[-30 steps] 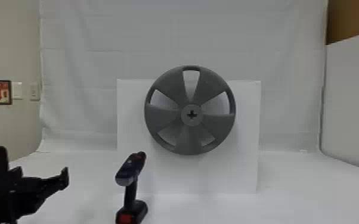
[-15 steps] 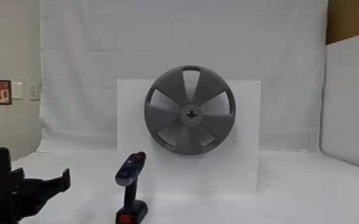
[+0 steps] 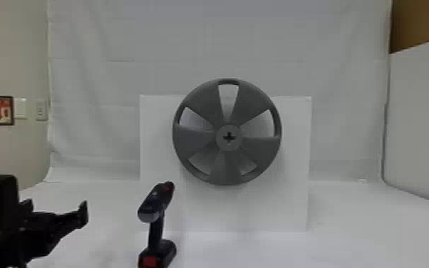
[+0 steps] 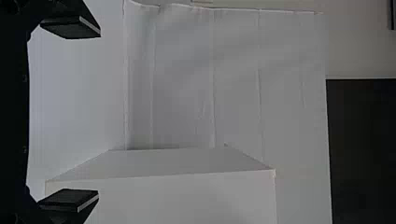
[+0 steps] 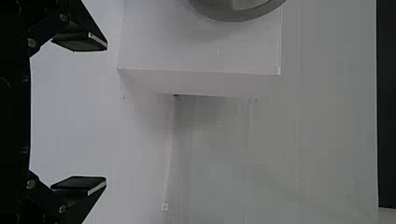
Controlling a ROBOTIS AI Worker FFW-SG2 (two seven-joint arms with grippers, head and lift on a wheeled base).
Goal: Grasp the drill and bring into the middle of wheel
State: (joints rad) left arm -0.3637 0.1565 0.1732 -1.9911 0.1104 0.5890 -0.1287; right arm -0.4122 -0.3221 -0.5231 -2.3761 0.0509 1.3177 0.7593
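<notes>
Drill (image 3: 156, 203): upright, between my left gripper (image 3: 56, 209) and the wheel (image 3: 253, 105), which is mounted on the white box (image 3: 292, 167). My left arm enters the head view low from the left edge, jaws parted and released; my right gripper's (image 5: 106, 112) jaws are likewise spread. Count: one box, one wheel, one drill.

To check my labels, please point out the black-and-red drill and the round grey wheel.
Black-and-red drill (image 3: 156, 228): head view, on the handle.
Round grey wheel (image 3: 236, 143): head view, on the hub.
</notes>
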